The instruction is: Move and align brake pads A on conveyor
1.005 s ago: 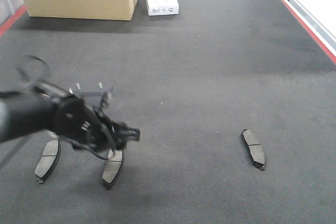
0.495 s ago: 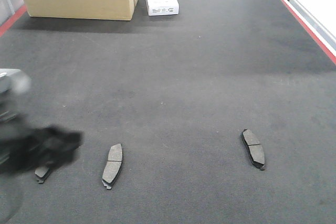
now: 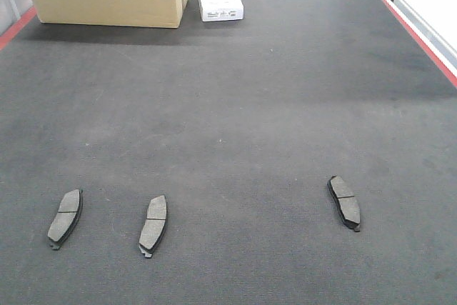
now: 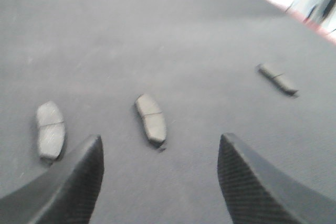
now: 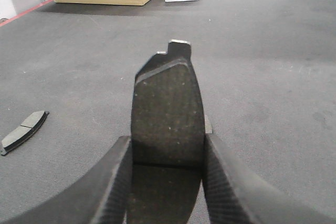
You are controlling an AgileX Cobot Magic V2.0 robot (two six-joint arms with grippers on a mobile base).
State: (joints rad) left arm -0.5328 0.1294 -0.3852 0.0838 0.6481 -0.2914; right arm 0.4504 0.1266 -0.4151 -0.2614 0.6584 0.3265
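- Three brake pads lie on the conveyor [image 3: 235,105]: left pad [image 3: 65,216] and middle pad [image 3: 153,224] near-left, long axes near-to-far.
- Left hand [image 4: 160,182], fingers apart, hovers nearer these.
- Right pad [image 3: 345,202] sits well apart.
- Right hand [image 5: 167,182] clamps the fourth pad [image 5: 167,114]; the gap between likely awaits it.

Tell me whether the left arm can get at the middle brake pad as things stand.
Probably yes. The left gripper is open and empty, with the middle brake pad lying flat on the conveyor just ahead between its fingers, nothing between them.
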